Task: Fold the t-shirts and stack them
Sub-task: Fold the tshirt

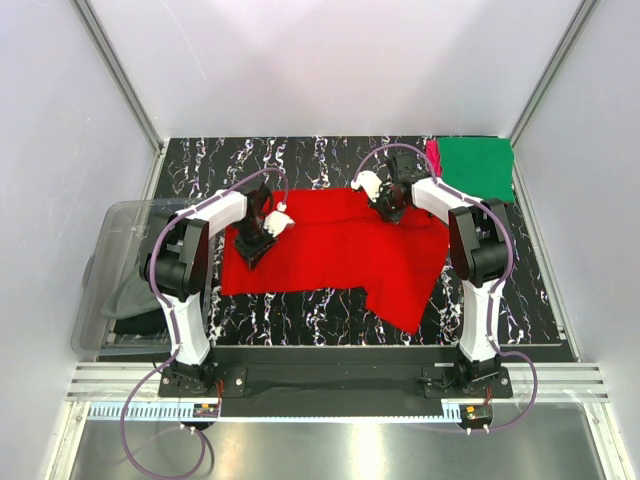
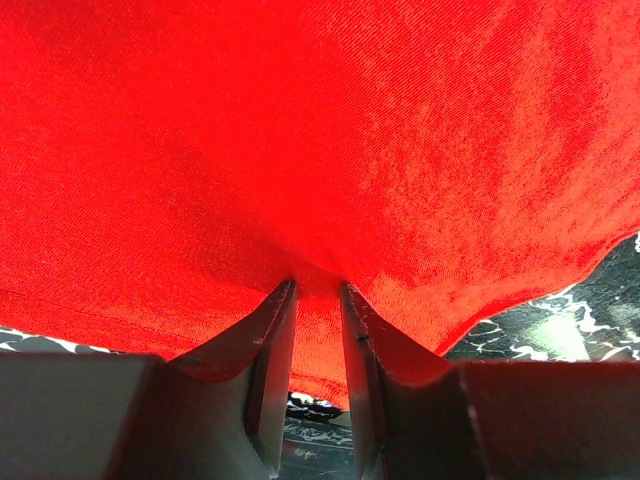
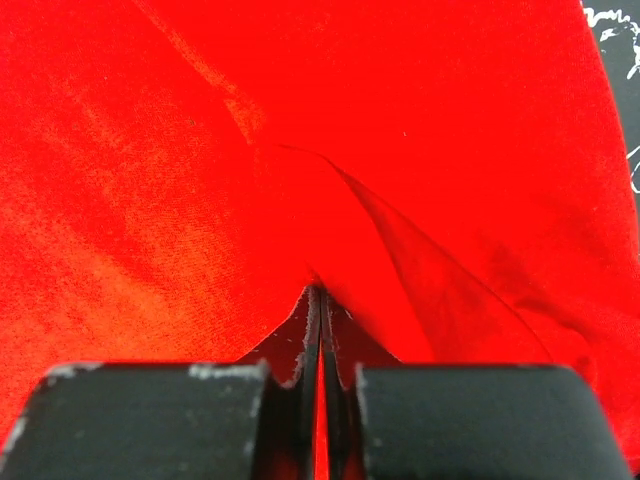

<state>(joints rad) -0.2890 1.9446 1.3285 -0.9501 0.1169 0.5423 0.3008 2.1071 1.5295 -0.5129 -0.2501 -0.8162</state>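
The bright red t-shirt (image 1: 330, 250) lies spread across the middle of the black marbled table (image 1: 300, 160), one corner trailing toward the front right. At its left edge my left gripper (image 1: 252, 248) has its fingers partly closed around a bunched fold of red cloth (image 2: 300, 130), with the table showing beneath it. My right gripper (image 1: 388, 208) is on the back part of the shirt, well in from its right edge. In its wrist view the jaws (image 3: 320, 290) are pressed together on a thin layer of the red cloth (image 3: 200, 150). The green t-shirt (image 1: 480, 168) is folded square at the back right, and a pink t-shirt (image 1: 433, 155) peeks from under its left side.
A clear plastic bin (image 1: 115, 230) with something grey inside sits off the table's left edge, beside the left arm. White walls with metal rails enclose the table on three sides. Both arm bases are bolted along the near edge.
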